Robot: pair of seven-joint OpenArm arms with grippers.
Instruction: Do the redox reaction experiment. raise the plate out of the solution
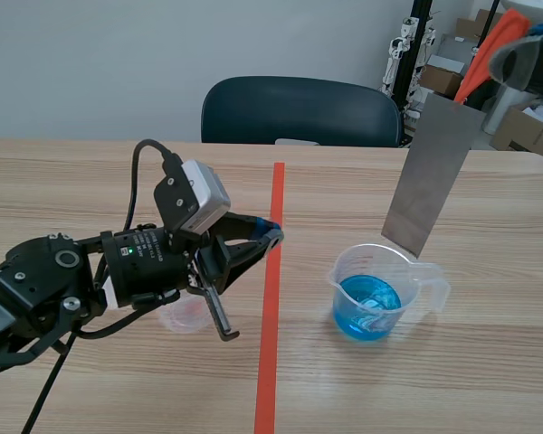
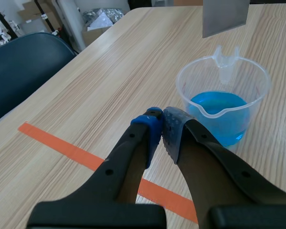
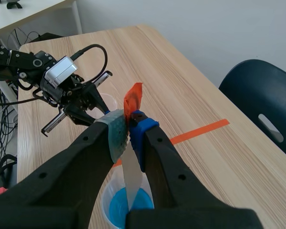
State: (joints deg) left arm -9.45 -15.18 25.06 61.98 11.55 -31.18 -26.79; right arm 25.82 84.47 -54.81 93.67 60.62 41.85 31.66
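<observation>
A grey metal plate (image 1: 430, 172) hangs tilted over a clear plastic beaker (image 1: 380, 289) of blue solution (image 1: 366, 303); its lower edge is above the rim and out of the liquid. My right gripper (image 3: 130, 129) is shut on an orange tab at the plate's top. From there the plate (image 3: 132, 176) is seen edge-on, pointing down at the beaker (image 3: 105, 198). My left gripper (image 1: 273, 233) lies shut with nothing in it, low over the table by the tape line. In the left wrist view the beaker (image 2: 222, 102) stands ahead of that gripper (image 2: 161, 119), below the plate (image 2: 225, 16).
A small clear dish (image 1: 185, 316) sits on the table under my left arm. An orange-red tape line (image 1: 271, 307) runs down the table's middle. A dark chair (image 1: 299, 113) stands behind the far edge, with boxes (image 1: 525, 127) at the back right.
</observation>
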